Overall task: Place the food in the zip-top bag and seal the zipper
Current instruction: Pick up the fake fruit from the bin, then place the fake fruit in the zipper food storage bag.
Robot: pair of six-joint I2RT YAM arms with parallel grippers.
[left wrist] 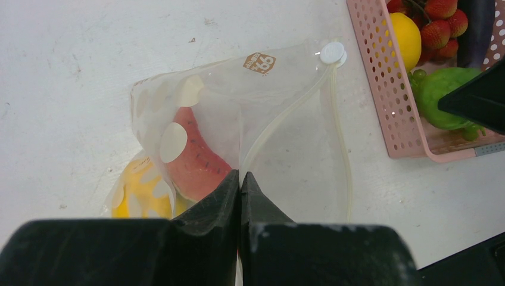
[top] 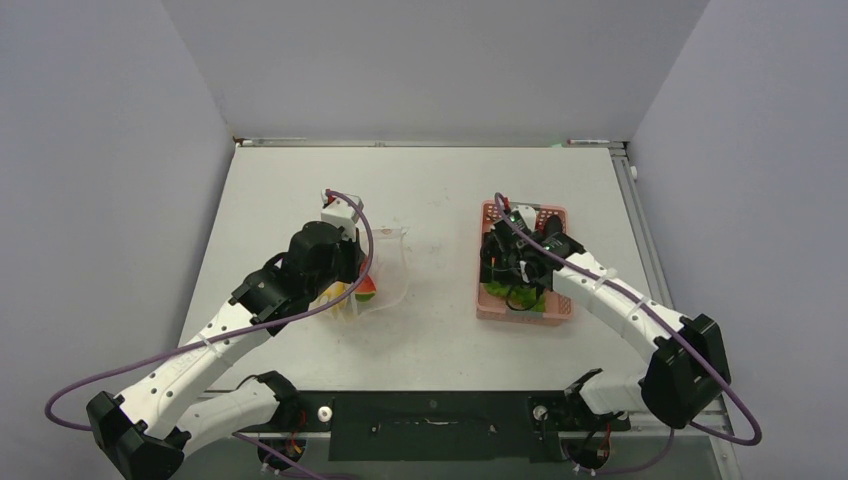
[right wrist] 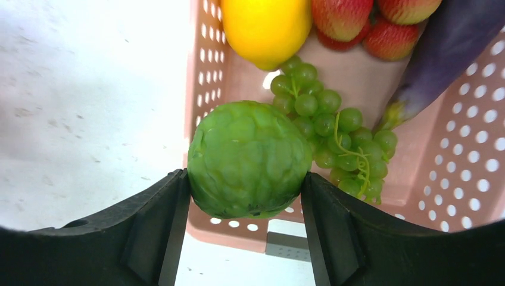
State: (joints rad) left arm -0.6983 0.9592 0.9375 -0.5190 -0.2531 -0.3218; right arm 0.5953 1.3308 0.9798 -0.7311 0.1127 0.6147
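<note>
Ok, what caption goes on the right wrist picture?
Right gripper grips the green veg beside grapes in the pink basket.

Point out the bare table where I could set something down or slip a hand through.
Bare table: the lane between the zip-top bag and the pink basket; the whole far stretch behind both; the near strip before the arm bases. Crowded: the basket, full of food with the right hand gripping the green vegetable; the left hand pinches the bag.

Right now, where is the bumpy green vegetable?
In the right wrist view, the green vegetable sits between the right arm's jaws, at the near end of the pink basket, beside the grape cluster.
</note>
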